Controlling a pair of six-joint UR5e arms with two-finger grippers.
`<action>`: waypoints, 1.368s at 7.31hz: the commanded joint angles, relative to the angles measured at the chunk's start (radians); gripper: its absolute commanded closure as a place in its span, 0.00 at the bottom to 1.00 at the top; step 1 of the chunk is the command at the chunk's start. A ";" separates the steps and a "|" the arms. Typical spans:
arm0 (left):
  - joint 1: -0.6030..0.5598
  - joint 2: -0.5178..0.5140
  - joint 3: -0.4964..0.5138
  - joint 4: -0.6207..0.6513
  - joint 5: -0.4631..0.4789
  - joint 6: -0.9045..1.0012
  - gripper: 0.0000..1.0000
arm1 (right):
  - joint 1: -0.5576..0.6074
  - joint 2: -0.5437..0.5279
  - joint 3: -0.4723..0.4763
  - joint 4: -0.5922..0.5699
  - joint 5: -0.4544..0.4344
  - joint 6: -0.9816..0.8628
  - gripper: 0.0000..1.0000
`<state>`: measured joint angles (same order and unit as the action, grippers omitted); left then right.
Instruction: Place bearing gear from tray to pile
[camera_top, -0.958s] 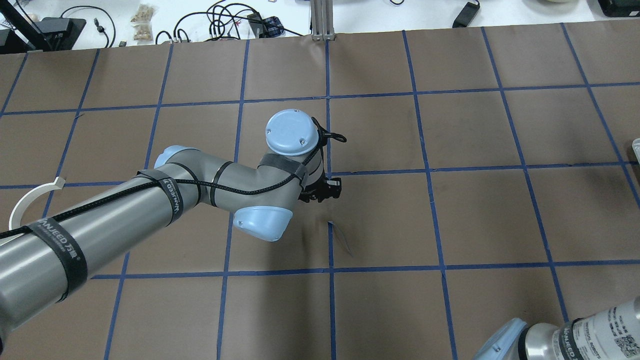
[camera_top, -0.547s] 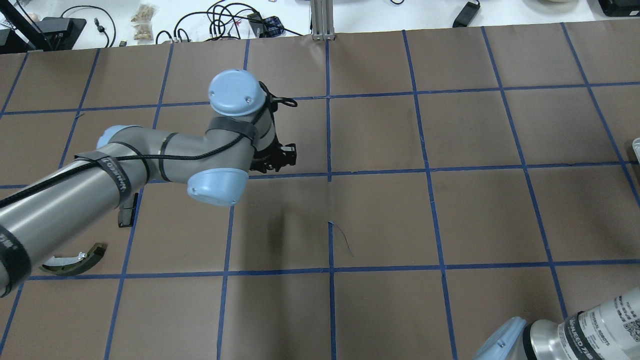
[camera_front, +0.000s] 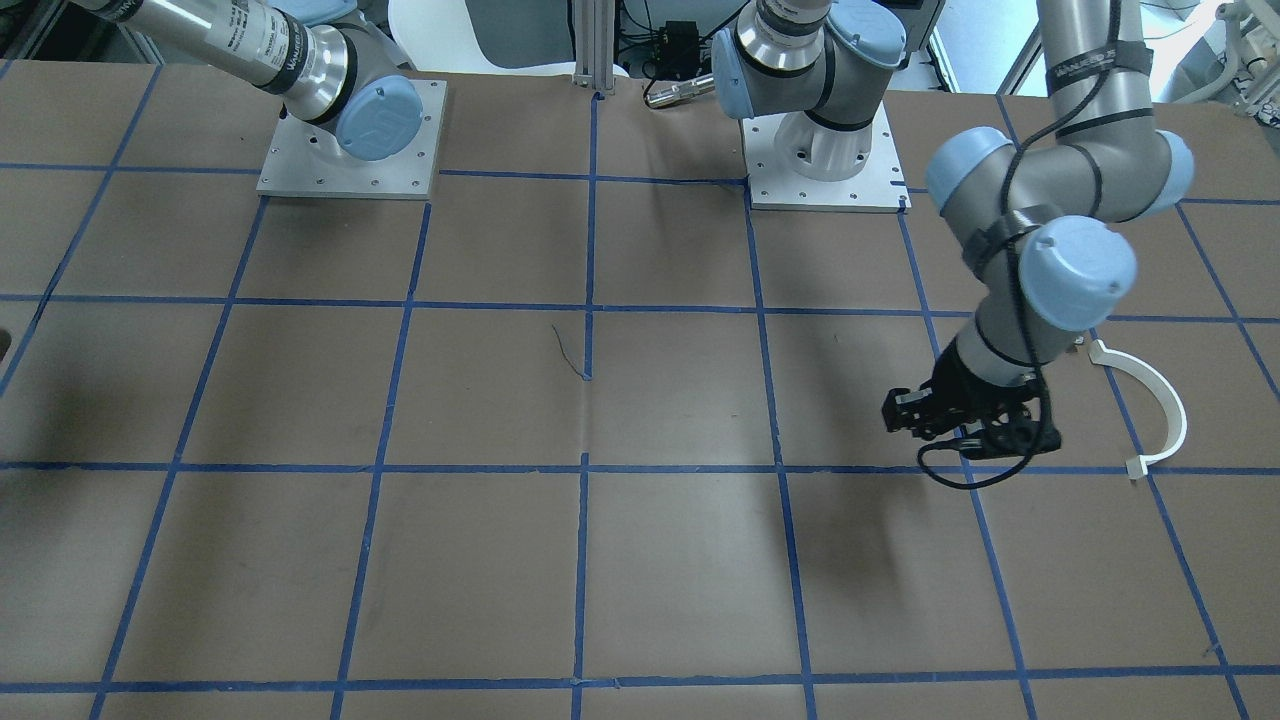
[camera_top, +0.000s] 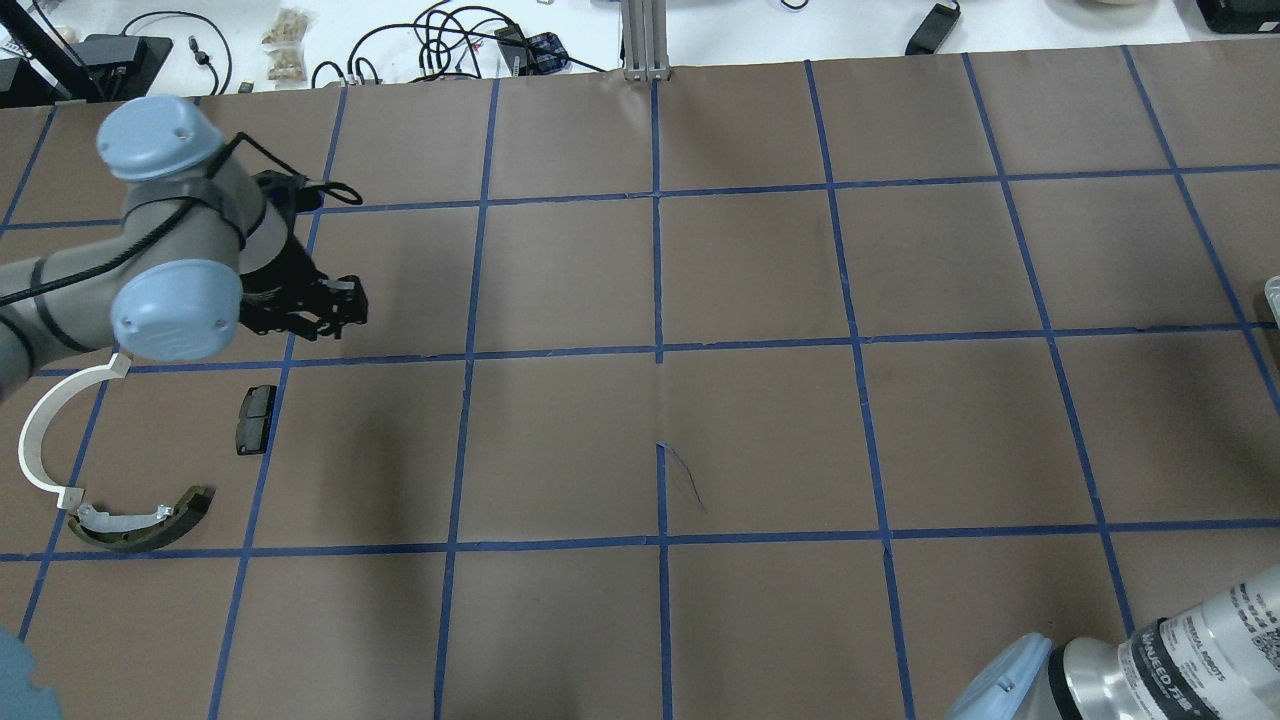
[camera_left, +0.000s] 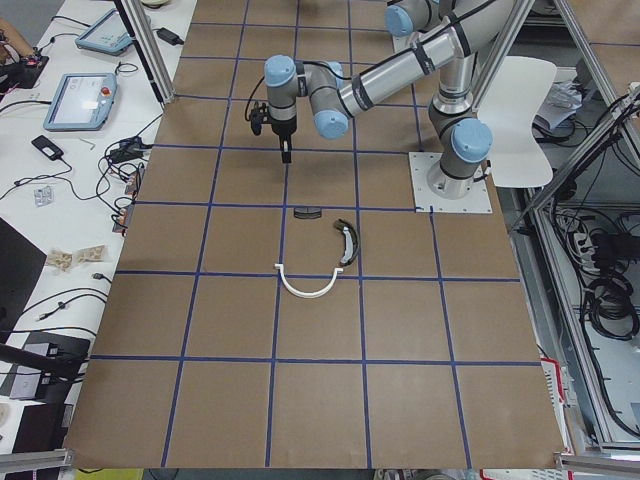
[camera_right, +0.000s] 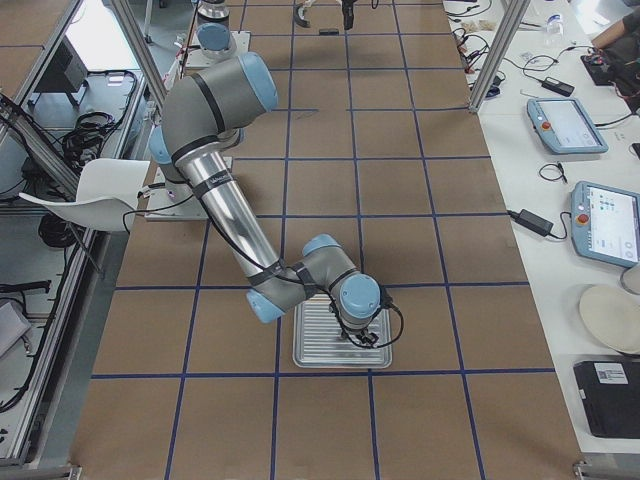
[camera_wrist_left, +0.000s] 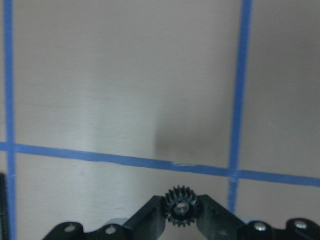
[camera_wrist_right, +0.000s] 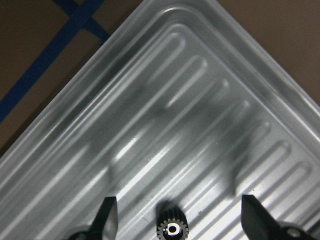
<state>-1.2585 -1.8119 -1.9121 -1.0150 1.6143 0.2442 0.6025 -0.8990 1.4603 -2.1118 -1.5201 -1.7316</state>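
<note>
My left gripper (camera_top: 352, 302) is shut on a small black toothed bearing gear (camera_wrist_left: 181, 207) and holds it above the brown table, up and right of the pile. The pile lies at the table's left: a white semicircular arc (camera_top: 38, 432), an olive curved shoe-shaped piece (camera_top: 142, 522) and a small black rectangular pad (camera_top: 256, 405). My right gripper (camera_wrist_right: 180, 220) is open over the ribbed metal tray (camera_wrist_right: 200, 100). A second black gear (camera_wrist_right: 171, 226) lies on the tray between its fingers.
Blue tape lines grid the brown table. The tray (camera_right: 342, 345) sits at the robot's right end, its rim just showing in the overhead view (camera_top: 1272, 295). Cables and devices lie beyond the far table edge.
My left arm has swung from the table's middle to the left, carrying the gripper up beside the pile. The right arm has lowered its gripper toward the tray.
</note>
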 joint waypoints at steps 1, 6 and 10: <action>0.248 -0.030 -0.019 -0.005 0.003 0.351 1.00 | 0.000 0.000 0.005 0.006 -0.081 -0.011 0.21; 0.303 -0.078 -0.018 0.023 0.004 0.457 0.00 | 0.008 0.002 -0.003 -0.002 -0.089 -0.005 0.43; 0.225 0.035 0.036 -0.170 -0.005 0.350 0.00 | 0.010 0.005 0.003 -0.002 -0.095 -0.003 0.73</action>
<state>-0.9900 -1.8264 -1.9065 -1.0720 1.6171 0.6557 0.6117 -0.8941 1.4610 -2.1157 -1.6111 -1.7356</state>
